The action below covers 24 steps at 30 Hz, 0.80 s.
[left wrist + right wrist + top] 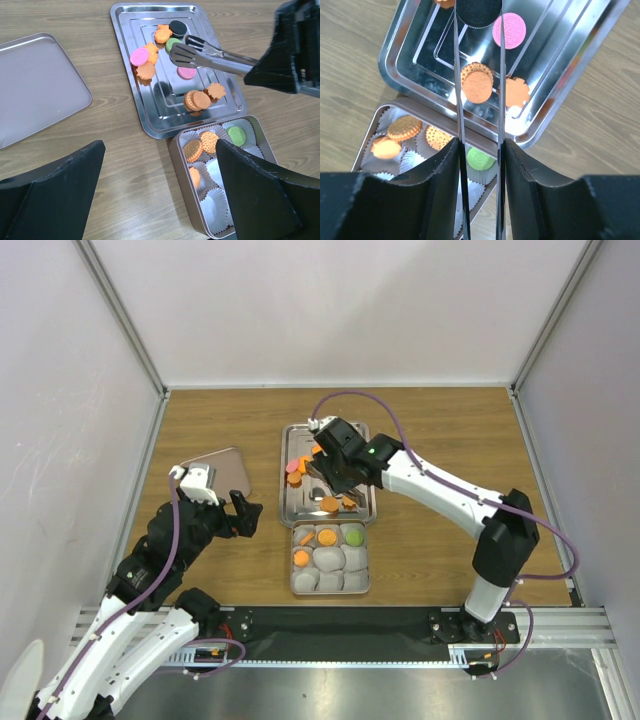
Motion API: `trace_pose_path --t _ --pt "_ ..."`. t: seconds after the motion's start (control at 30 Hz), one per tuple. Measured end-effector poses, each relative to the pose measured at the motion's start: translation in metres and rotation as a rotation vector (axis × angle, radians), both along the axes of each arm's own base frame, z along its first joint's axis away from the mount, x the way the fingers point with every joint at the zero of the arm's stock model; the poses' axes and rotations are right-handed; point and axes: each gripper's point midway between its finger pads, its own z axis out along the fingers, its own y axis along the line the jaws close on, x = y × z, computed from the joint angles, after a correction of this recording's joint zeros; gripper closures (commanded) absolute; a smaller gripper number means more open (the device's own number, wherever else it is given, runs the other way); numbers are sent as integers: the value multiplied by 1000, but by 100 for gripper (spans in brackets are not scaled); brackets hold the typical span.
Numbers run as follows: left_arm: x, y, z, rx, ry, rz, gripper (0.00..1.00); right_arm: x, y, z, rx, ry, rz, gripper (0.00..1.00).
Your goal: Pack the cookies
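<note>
Gripping the tongs (215, 59) in the right tool (481, 145), pressed in on both blades. Reaching slantwise across the tray (125, 30) toward its left side, tips narrowed among the loose cookies (197, 100) and seemingly bracketing a black cookie (pink one (186, 73) just to its right); hard to tell whether caught. Calls for drawing back to the box (176, 150), lying under the wrist at the tray's near end. Holding the left tool (246, 516) spread wide beside the lid (35, 90), farther off.
</note>
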Motion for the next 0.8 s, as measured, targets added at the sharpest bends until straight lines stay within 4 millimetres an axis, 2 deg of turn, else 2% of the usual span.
trace_pose_path --t 0.23,0.4,0.63,0.8 --pt "0 0 0 0 0 0 0 -18 -16 13 36 -1 -3 59" --pt "0 0 0 0 0 0 0 -37 -20 32 79 -11 13 59" --pt "0 0 0 0 0 0 0 -88 -18 55 125 -10 105 58" --pt "0 0 0 -1 -2 -2 0 -133 -28 51 126 45 169 58"
